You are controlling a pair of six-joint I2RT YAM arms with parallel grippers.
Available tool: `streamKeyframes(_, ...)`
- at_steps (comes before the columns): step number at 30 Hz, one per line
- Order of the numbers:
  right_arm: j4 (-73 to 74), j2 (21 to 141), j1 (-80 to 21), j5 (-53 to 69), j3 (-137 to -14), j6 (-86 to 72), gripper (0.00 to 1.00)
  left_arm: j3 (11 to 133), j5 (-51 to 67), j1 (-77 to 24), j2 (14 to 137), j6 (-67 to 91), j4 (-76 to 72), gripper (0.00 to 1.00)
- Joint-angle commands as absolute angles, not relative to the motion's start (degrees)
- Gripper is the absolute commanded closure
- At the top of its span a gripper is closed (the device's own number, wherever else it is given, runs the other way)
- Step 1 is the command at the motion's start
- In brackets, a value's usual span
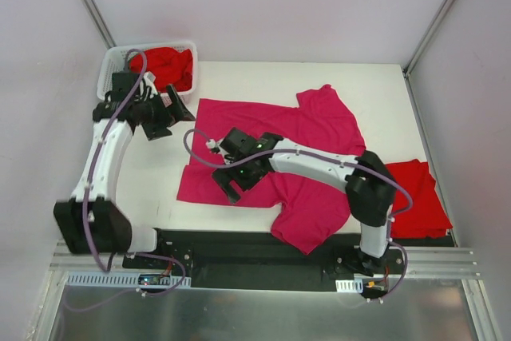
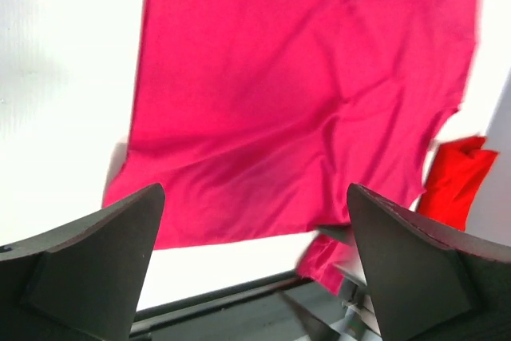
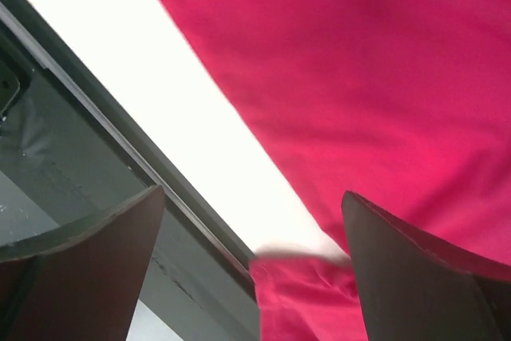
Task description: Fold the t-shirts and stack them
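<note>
My right arm [image 1: 319, 161] hides the middle of the pink t-shirt [image 1: 319, 121], which lies spread mid-table [image 1: 247, 81] with one end drooping over the near edge. The right gripper [image 3: 254, 197] hovers above its near-left part, fingers wide apart and empty. The left gripper [image 2: 254, 193] also gapes, beside the far-left corner basket [image 1: 108, 77], whose red shirt [image 1: 168, 65] is partly covered. A second red shirt [image 1: 419, 197] lies at the near right corner.

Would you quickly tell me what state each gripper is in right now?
Left gripper: open, holding nothing.
Right gripper: open, empty, above the magenta t-shirt.
</note>
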State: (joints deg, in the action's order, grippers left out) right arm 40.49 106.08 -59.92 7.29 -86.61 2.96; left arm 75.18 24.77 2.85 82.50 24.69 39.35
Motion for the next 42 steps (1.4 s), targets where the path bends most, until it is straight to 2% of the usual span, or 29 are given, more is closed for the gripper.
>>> streamKeyframes(1,39.38,113.09,-61.26,12.55,-89.91,4.74,0.04,66.64,25.31,2.29,66.91,28.99,41.66,0.01)
streamKeyframes(4,39.90,116.18,-61.26,14.76,-91.58,5.10,0.04,58.99,26.98,2.20,58.20,36.20,41.40,0.01)
streamKeyframes(8,40.78,119.96,-61.17,17.83,-93.51,5.28,0.04,58.97,28.21,2.02,52.91,39.10,41.49,0.01)
streamKeyframes(13,41.39,122.08,-61.79,26.43,-95.09,4.39,0.04,64.51,28.74,2.11,53.44,38.50,41.57,0.01)
streamKeyframes(28,42.36,122.87,-64.60,40.16,-97.91,4.40,0.04,66.01,27.95,1.23,56.16,37.27,41.57,0.01)
streamKeyframes(32,43.24,121.13,-64.60,36.84,-99.05,4.57,0.04,66.09,27.95,1.06,55.99,37.09,41.49,0.01)
streamKeyframes(37,44.83,116.11,-63.28,22.52,-98.09,4.57,0.04,65.74,28.04,0.88,55.72,36.83,41.57,0.01)
streamKeyframes(42,43.25,119.26,-62.75,17.50,-97.12,5.89,0.04,64.78,27.86,0.70,54.93,37.09,41.66,0.01)
